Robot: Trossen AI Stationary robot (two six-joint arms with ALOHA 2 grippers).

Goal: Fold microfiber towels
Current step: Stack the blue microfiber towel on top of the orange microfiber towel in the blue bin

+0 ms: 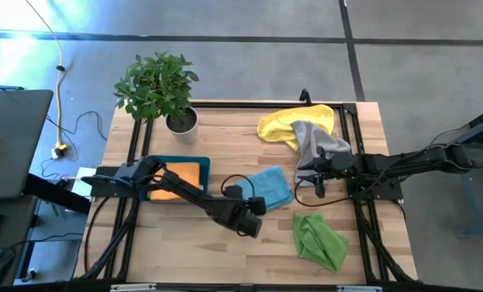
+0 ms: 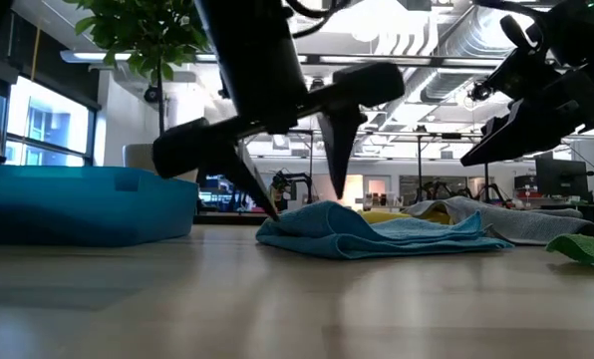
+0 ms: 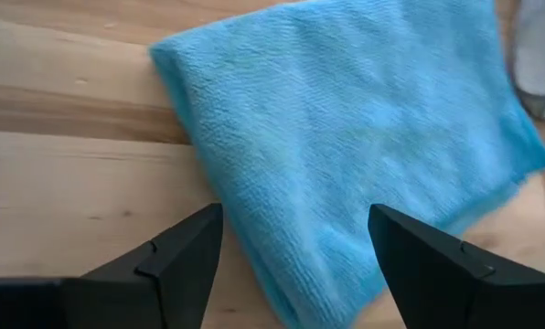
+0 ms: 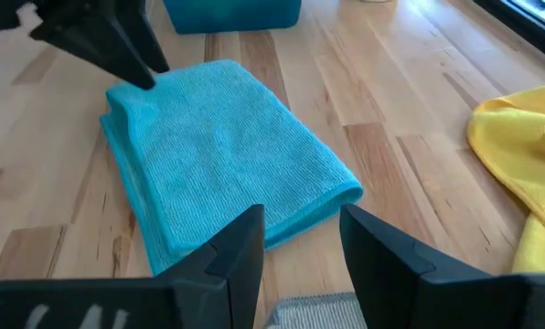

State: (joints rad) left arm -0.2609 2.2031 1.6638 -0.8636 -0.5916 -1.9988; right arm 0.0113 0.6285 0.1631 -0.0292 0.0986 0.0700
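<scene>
A light blue towel [image 1: 272,186] lies folded on the table's middle. My left gripper [image 1: 256,207] hangs open over its near left corner [image 3: 176,55], one fingertip [image 2: 274,211] right at that edge and the other [image 2: 339,194] just above the cloth. My right gripper [image 4: 300,219] waits open at the right, above the grey towel [image 1: 318,142], nothing between its fingers. A yellow towel [image 1: 290,122] lies crumpled at the far right, partly under the grey one. A lime green towel [image 1: 318,239] lies near the front edge. An orange towel [image 1: 177,178] rests in the teal tray [image 1: 156,162]. My left gripper comes slanting down at the blue towel's near left corner [image 4: 131,91] with its fingers spread. I cannot tell whether the lower fingertip touches the cloth. The towel lies flat on the table.
A potted plant [image 1: 156,85] stands at the far left. A dark frame [image 1: 225,104] runs along the table's edges. Bare wood [image 1: 185,243] lies at the front left, near the left arm.
</scene>
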